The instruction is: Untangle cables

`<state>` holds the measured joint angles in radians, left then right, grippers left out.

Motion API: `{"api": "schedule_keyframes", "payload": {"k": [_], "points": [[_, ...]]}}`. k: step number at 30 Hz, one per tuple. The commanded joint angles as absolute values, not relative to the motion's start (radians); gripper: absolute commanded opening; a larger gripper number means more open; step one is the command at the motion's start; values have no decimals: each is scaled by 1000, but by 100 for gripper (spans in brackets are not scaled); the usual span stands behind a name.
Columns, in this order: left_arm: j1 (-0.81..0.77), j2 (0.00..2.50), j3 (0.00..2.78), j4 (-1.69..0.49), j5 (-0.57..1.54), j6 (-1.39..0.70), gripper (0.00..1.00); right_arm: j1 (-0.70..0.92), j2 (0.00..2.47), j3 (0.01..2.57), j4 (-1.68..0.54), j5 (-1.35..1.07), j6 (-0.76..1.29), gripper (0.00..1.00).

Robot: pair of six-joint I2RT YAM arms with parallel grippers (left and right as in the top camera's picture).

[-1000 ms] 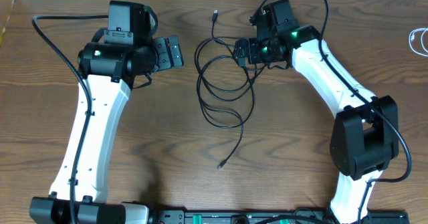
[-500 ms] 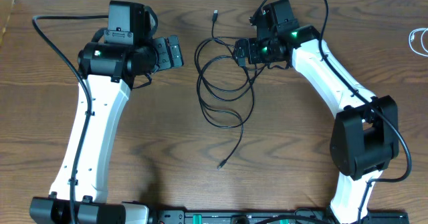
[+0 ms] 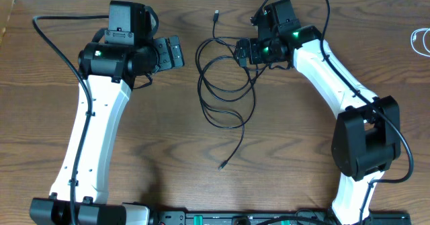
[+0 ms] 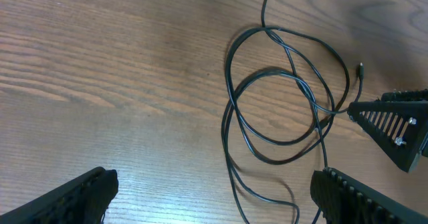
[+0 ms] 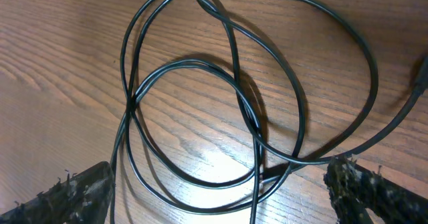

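Status: both hands idle, nothing gripped.

- Left hand (image 3: 176, 53): jaws spread wide, hanging over bare bench (image 3: 302, 138), just left of the tangle.
- Right hand (image 3: 242, 53): jaws spread wide too, sitting at the upper right edge of the tangle. In the right wrist view one strand runs close by its right finger (image 5: 374, 190); cannot tell whether it touches.
- Black cable tangle (image 3: 225, 84): centre of the overhead frame, flat on the bench, several overlapping loops. One plug end (image 3: 216, 13) points to the top of the frame, another (image 3: 221, 166) trails off below. Cannot tell whether it is one cord or two.
- White cable (image 3: 421, 40): far right edge of the frame, well apart from everything.

Risks as I read it:
- Strands run paired at the crossings, so a pinch there likely takes two at once. A pull then drags the whole bundle and cinches the loops.
- A plug end pulled through a loop could snag.
- Thin cord lying flat on wood may slip out of closing jaws.
- White cable may sit beyond easy reach.
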<state>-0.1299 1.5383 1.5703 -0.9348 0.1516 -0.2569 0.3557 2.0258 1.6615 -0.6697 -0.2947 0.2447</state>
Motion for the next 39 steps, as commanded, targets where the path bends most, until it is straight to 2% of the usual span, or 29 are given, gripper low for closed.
{"api": "schedule_keyframes", "payload": {"k": [1, 14, 39], "points": [[-131, 1550, 1562, -934, 150, -248, 98, 351, 2009, 1681, -673, -290, 253, 99], [-200, 1721, 1550, -925, 150, -248, 98, 350, 2009, 1681, -673, -282, 249, 99], [-200, 1723, 1550, -842, 176, -266, 98, 350, 2009, 1681, -682, -260, 226, 99]]}}
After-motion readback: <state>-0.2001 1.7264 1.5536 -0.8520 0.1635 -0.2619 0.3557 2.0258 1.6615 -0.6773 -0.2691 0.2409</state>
